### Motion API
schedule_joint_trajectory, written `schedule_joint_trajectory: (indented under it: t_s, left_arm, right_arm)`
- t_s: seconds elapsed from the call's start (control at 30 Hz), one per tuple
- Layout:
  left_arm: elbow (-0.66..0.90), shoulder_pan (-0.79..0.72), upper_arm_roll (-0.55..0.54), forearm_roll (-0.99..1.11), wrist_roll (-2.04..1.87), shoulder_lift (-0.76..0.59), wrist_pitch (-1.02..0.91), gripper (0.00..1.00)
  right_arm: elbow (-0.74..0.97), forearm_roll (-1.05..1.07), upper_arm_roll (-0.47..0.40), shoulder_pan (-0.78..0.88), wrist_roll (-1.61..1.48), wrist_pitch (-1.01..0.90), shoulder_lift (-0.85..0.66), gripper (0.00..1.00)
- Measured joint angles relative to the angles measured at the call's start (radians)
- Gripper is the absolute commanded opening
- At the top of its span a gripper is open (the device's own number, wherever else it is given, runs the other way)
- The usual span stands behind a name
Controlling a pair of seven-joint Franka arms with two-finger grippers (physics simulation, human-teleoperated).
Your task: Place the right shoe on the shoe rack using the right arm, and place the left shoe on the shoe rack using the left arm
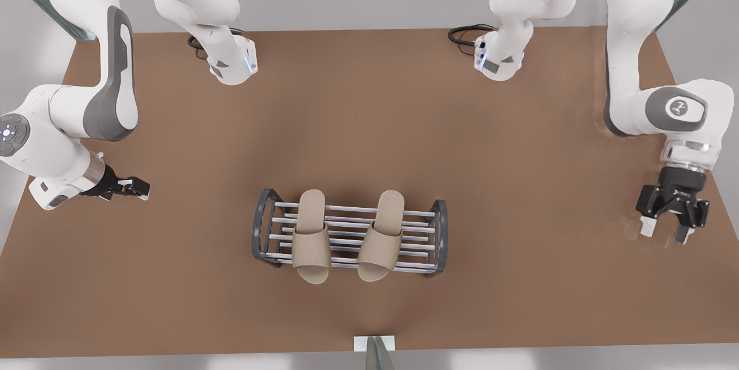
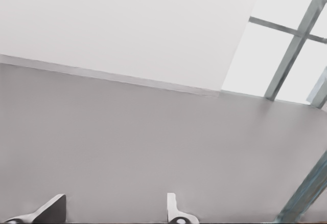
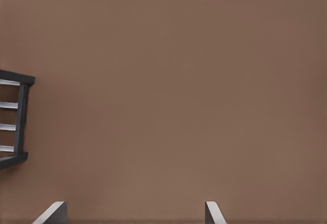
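Both slippers lie side by side on the top bars of the shoe rack [image 1: 349, 234], low in the middle of the front view, so by the look of it both placements are done. The one toward the front view's left [image 1: 310, 236] and the one toward the front view's right [image 1: 381, 235] lie toes toward the lower edge of the frame, toe ends overhanging the front bar; looks do not tell me which is the right shoe and which the left. The right wrist view looks down on bare brown bench [image 3: 168, 81] with the rack's dark end frame at its edge, which matches the downward-pointing right tool [image 1: 671, 229] at the front view's right — fingers apart, empty, well clear of the rack. The left tool [image 1: 138, 188], at the front view's left edge, points sideways toward the middle, and its wrist view shows grey wall with both fingertips spread, nothing between them. As for handling, I judge the slippers light, soft and easily squashed — fabric uppers over a thin, flexible sole. The broad strap looks the surest hold, or else a pinch across the sole edges near the heel.
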Motion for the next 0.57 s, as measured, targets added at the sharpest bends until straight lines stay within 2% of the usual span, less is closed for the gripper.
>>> schedule_joint_trajectory:
  t_s: [0.07,0.1,0.17,0.27,0.3,0.33,0.37,0.57]
  left_arm:
    - [0.054,0.023,-0.142,0.484,-0.176,-0.046,-0.273,1.00]
    - [0.139,-0.022,-0.208,0.636,-0.248,-0.001,-0.365,1.00]
    - [0.261,-0.135,-0.264,0.840,-0.376,0.085,-0.528,1.00]
    - [0.320,-0.135,-0.274,1.014,-0.544,0.145,-0.723,1.00]
    - [0.305,-0.136,-0.277,1.065,-0.593,0.152,-0.778,1.00]
    - [0.186,-0.144,-0.276,1.104,-0.640,0.090,-0.791,1.00]
    - [0.173,-0.160,-0.276,1.132,-0.685,0.095,-0.818,1.00]
    - [0.234,-0.173,-0.273,1.173,-0.908,0.144,-0.951,1.00]
  right_arm:
    - [0.000,0.000,0.000,0.000,0.000,0.000,0.000,1.00]
    - [0.000,0.000,0.000,0.000,0.000,0.000,0.000,1.00]
    - [-0.001,0.001,0.000,-0.001,0.000,-0.001,0.000,1.00]
    - [-0.003,0.001,0.000,-0.003,0.000,-0.001,0.000,1.00]
    - [-0.003,0.001,0.000,-0.003,0.000,-0.001,0.000,1.00]
    - [-0.003,0.001,0.000,-0.003,0.000,-0.001,0.000,1.00]
    - [-0.003,0.001,0.000,-0.002,0.000,-0.001,0.000,1.00]
    - [-0.003,0.001,0.000,-0.002,-0.001,-0.001,0.001,1.00]
